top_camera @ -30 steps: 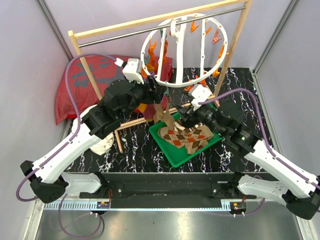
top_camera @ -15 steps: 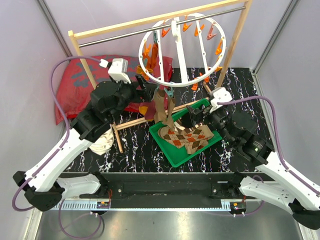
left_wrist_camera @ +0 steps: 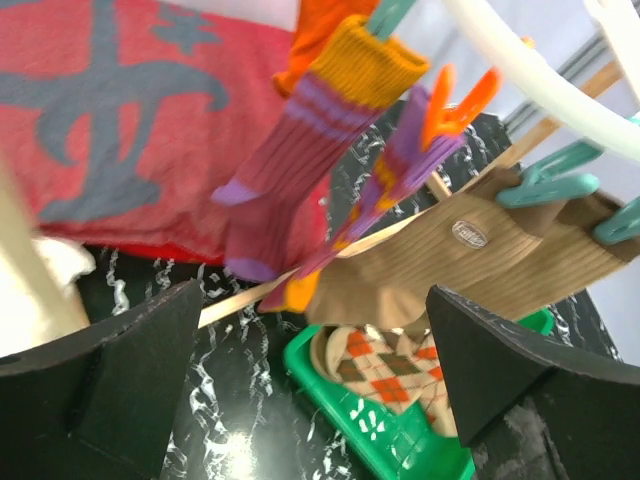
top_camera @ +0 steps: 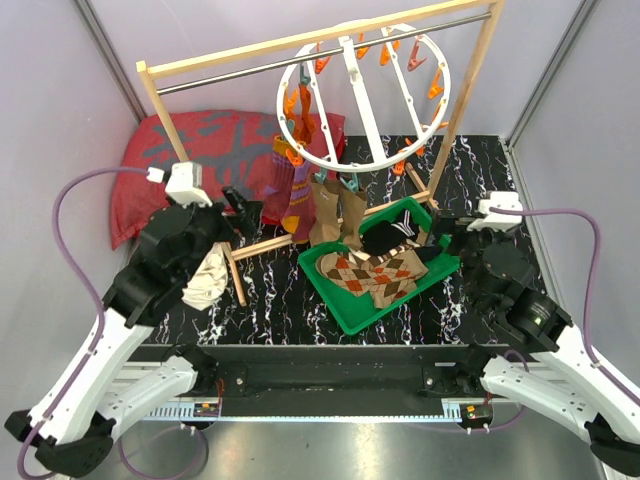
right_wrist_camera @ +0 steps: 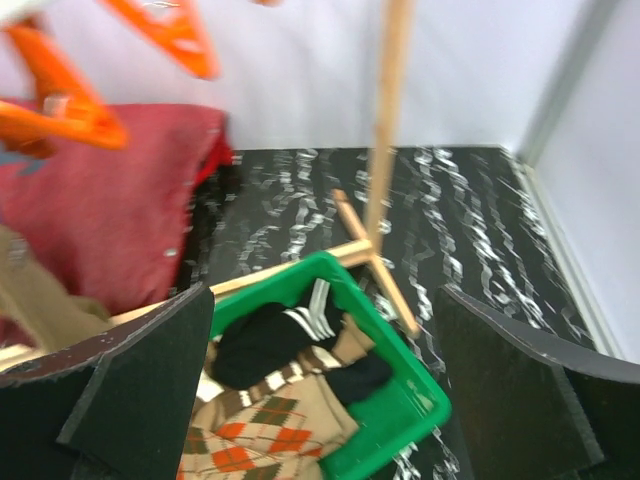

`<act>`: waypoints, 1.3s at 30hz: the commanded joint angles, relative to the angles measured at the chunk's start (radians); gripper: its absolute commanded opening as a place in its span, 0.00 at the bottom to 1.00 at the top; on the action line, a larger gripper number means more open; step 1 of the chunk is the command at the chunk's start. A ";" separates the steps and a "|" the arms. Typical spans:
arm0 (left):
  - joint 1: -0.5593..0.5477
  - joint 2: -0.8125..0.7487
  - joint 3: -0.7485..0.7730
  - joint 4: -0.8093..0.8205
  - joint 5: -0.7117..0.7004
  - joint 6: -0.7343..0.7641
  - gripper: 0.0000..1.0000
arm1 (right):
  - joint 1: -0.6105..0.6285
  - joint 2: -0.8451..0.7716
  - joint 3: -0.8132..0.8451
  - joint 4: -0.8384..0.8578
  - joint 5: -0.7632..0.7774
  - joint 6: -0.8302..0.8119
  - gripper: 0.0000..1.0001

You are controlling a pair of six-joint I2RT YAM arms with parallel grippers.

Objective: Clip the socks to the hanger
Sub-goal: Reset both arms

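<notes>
**Stock in hand: loose socks in tray, both grippers idle**

1. Rack [top_camera: 464,110]: standing beyond both grippers, carrying the hanger.
2. Cushion [top_camera: 180,155]: lying ahead of the left gripper, toward its left.
3. Hanger [top_camera: 362,105]: hanging ahead of and above both grippers, between the two.
4. Tray [top_camera: 350,318]: sitting just ahead of and below the right gripper, toward its left.
5. Left gripper [left_wrist_camera: 320,400]: hovering with fingers spread, gripping nothing.
6. Right gripper [right_wrist_camera: 320,400]: hovering with fingers spread, gripping nothing.
7. Purple striped socks [left_wrist_camera: 300,160] and tan sock [left_wrist_camera: 470,260]: dangling from the hanger right in front of the left gripper, already pegged.
8. Argyle socks [right_wrist_camera: 260,430] and black sock [right_wrist_camera: 265,340]: lying heaped in the tray, waiting. The argyle length seems to be running along the tray, crosswise to the right gripper's reach. That gripper is sitting nearer, so the pick-up is likely falling to it.
9. Clips [right_wrist_camera: 165,35]: free orange ones are hanging above the right gripper, to its left.
</notes>
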 commanded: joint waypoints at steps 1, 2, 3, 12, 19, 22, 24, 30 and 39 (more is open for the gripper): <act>0.009 -0.114 -0.063 -0.050 -0.084 -0.006 0.99 | -0.010 -0.086 -0.046 -0.056 0.188 0.081 1.00; 0.009 -0.135 -0.075 -0.060 -0.098 -0.010 0.99 | -0.010 -0.106 -0.057 -0.061 0.202 0.086 1.00; 0.011 -0.184 -0.093 -0.067 -0.121 -0.015 0.99 | -0.010 -0.126 -0.078 -0.070 0.209 0.088 1.00; 0.009 -0.528 -0.271 -0.109 -0.243 -0.027 0.99 | -0.008 -0.442 -0.164 -0.141 0.248 0.063 1.00; 0.009 -0.721 -0.354 -0.152 -0.302 0.004 0.99 | -0.010 -0.580 -0.227 -0.167 0.191 0.049 1.00; 0.009 -0.807 -0.391 -0.163 -0.314 0.013 0.99 | -0.010 -0.620 -0.272 -0.167 0.173 0.060 1.00; 0.009 -0.888 -0.425 -0.167 -0.319 0.019 0.99 | -0.010 -0.642 -0.296 -0.168 0.160 0.065 1.00; 0.009 -0.964 -0.457 -0.212 -0.339 0.004 0.99 | -0.010 -0.642 -0.304 -0.168 0.156 0.081 1.00; 0.009 -0.976 -0.480 -0.180 -0.334 0.033 0.99 | -0.010 -0.646 -0.312 -0.167 0.166 0.074 1.00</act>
